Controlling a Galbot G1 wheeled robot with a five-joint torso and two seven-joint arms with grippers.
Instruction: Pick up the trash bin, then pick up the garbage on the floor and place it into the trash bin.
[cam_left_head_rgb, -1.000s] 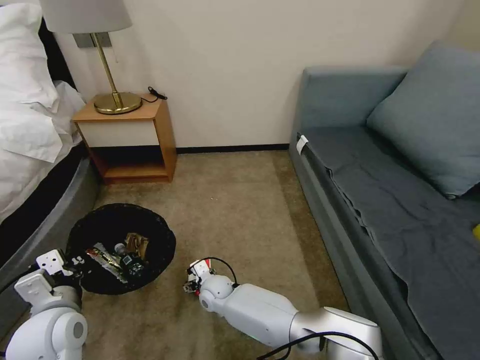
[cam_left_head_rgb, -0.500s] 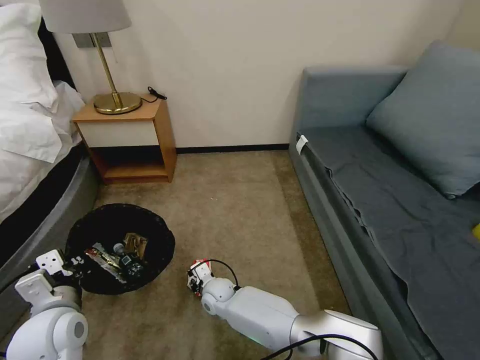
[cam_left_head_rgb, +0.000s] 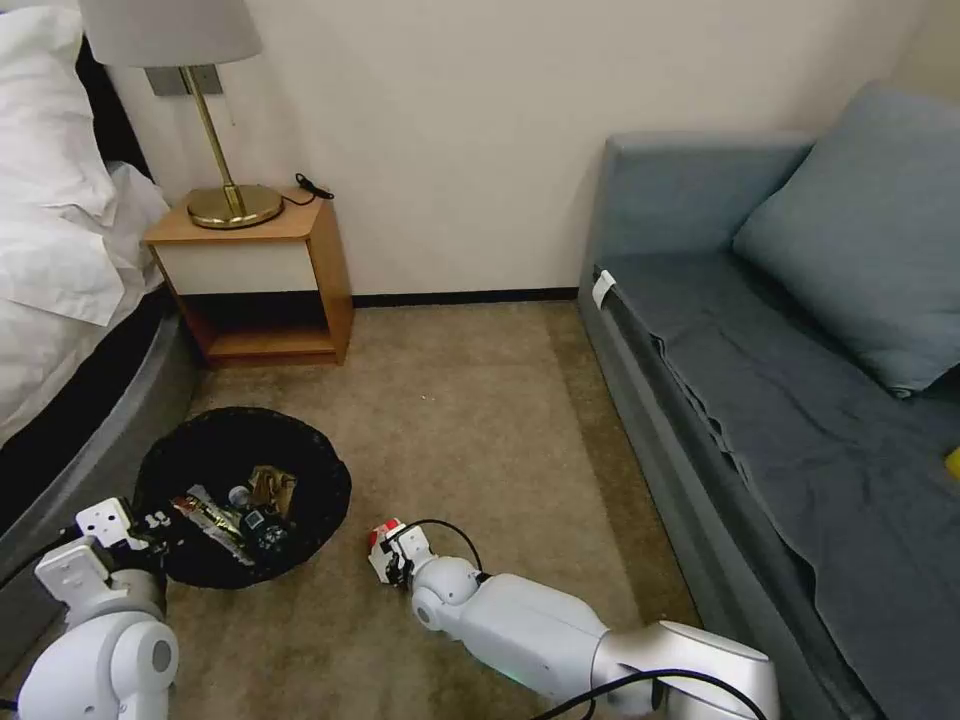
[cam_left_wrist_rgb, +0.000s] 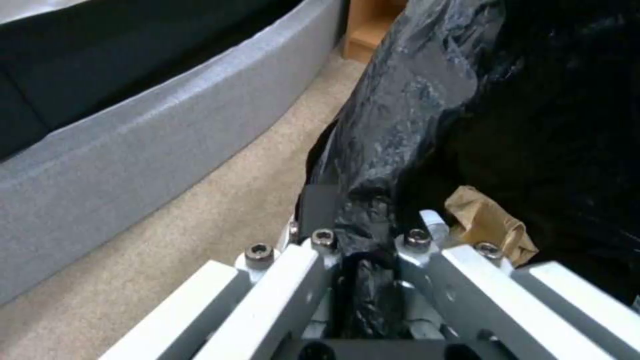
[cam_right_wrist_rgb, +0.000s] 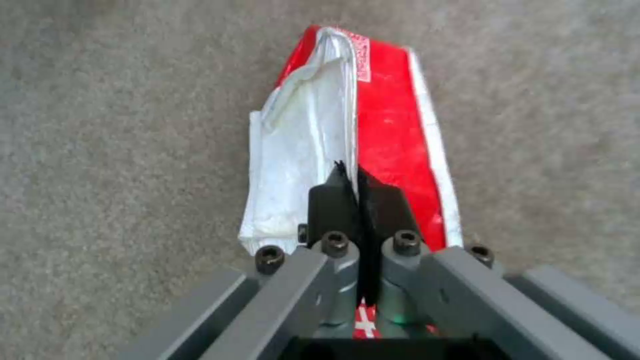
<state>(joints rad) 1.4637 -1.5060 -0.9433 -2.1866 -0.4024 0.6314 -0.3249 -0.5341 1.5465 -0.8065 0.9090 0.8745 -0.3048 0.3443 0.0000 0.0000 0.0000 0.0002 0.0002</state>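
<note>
The trash bin (cam_left_head_rgb: 320, 470), lined with a crinkly black bag, is at the lower left of the head view above the carpet. My left gripper (cam_left_head_rgb: 150, 525) is shut on its near rim (cam_left_wrist_rgb: 373, 200). Inside lie a gold-dark snack wrapper (cam_left_head_rgb: 212, 520), a tiny clear bottle (cam_left_head_rgb: 250, 508) and a tan crumpled paper piece (cam_left_head_rgb: 273, 488) (cam_left_wrist_rgb: 490, 227). To the bin's right, low over the carpet, my right gripper (cam_left_head_rgb: 385, 550) (cam_right_wrist_rgb: 359, 180) is shut on a crumpled red-white wrapper (cam_right_wrist_rgb: 360, 125) (cam_left_head_rgb: 378, 537).
A wooden nightstand (cam_left_head_rgb: 262, 275) with a brass lamp (cam_left_head_rgb: 225, 190) stands against the far wall. The bed's grey base (cam_left_head_rgb: 95, 440) (cam_left_wrist_rgb: 153, 135) runs close along the bin's left. A blue-grey sofa (cam_left_head_rgb: 780, 400) lines the right. Open carpet (cam_left_head_rgb: 480, 420) lies between.
My right gripper has shifted slightly, with the red-white wrapper now showing at its tip. The bin and left gripper have hardly moved.
</note>
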